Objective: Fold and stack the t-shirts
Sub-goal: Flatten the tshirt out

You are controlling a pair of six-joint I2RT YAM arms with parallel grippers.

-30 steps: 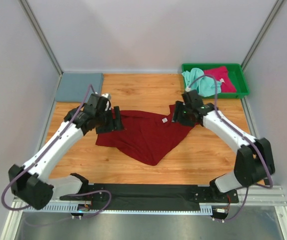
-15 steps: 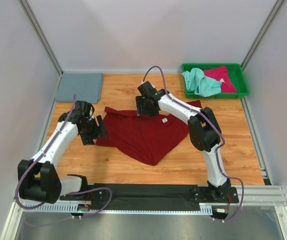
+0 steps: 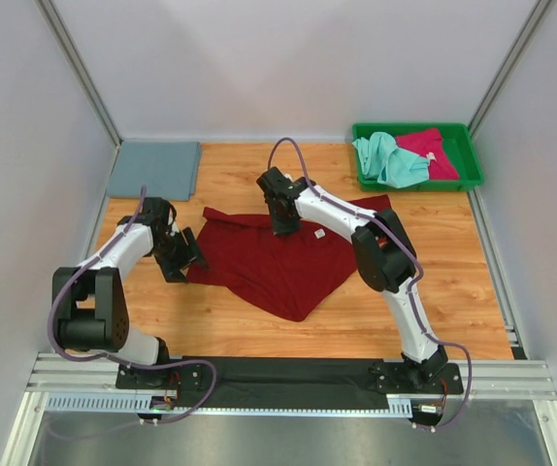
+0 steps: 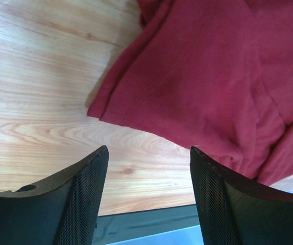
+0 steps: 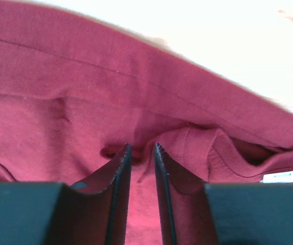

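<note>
Reaching further across since the earlier frame, the right fingers (image 3: 280, 221) now sit at the collar edge of the dark red shirt (image 3: 278, 267). The shirt lies spread and rumpled on the wooden counter (image 3: 434, 291), and the left fingers (image 3: 183, 256) hover by its left edge.

Left wrist: black, mesh-textured fingers (image 4: 82, 199) stand wide over bare wood, just short of a hemmed corner of the cloth.

Right wrist: smooth black fingers (image 5: 117, 173) stand narrow, closing on a soft ridge of red knit below the stitched collar band. A white label (image 5: 282, 176) shows at the right.
</note>
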